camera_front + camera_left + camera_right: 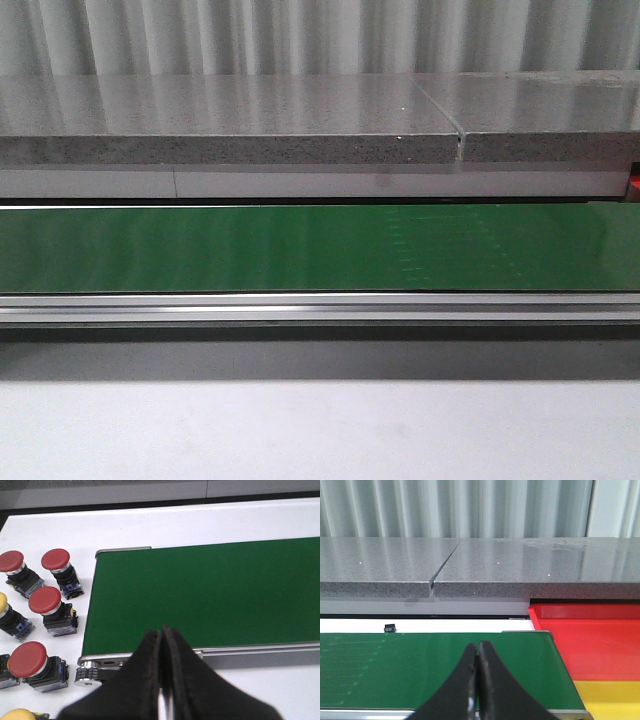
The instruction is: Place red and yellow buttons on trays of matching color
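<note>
In the left wrist view several red buttons [44,600] with black bases stand on the white table beside the end of the green belt [210,590]. Parts of yellow buttons [2,601] show at the frame edge. My left gripper [161,632] is shut and empty over the belt's near rail. In the right wrist view my right gripper [477,649] is shut and empty above the other end of the belt [420,665]. A red tray [600,640] and a yellow tray [610,700] lie just past that end. Neither gripper shows in the front view.
A grey stone slab [230,130] runs behind the belt [300,248] with a corrugated wall behind it. An aluminium rail [320,305] edges the belt's front. A belt roller [89,674] sticks out near the buttons. A small black object [389,627] sits on the white table behind the belt.
</note>
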`<state>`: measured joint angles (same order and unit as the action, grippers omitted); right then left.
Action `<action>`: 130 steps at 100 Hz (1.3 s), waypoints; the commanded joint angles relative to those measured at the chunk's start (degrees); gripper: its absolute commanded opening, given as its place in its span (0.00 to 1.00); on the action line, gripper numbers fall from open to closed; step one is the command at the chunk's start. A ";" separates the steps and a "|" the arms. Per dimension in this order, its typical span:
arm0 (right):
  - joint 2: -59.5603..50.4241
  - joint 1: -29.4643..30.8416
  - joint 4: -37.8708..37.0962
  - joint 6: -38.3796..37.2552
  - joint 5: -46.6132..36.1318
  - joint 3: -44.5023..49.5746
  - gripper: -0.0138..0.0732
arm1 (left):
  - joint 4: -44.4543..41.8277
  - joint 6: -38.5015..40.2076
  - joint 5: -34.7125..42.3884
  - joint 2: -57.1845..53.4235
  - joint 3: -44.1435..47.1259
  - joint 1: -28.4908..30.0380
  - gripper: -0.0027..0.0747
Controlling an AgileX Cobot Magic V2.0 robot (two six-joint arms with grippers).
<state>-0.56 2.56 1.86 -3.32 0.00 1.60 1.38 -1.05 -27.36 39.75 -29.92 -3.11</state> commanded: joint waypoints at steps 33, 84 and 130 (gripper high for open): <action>-0.93 0.07 -0.10 0.57 -4.70 -0.30 0.08 | 0.26 5.53 -6.66 3.52 -8.40 5.30 0.73; -0.93 0.07 -0.10 0.57 -4.70 -0.30 0.08 | 3.18 8.79 -29.32 11.78 -14.79 25.76 0.70; -0.93 0.07 -0.10 0.57 -4.70 -0.30 0.08 | 4.23 8.83 -29.23 23.78 -16.15 30.75 0.70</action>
<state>-0.56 2.56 1.86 -3.32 0.00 1.60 4.85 7.04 -58.65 62.20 -44.22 26.88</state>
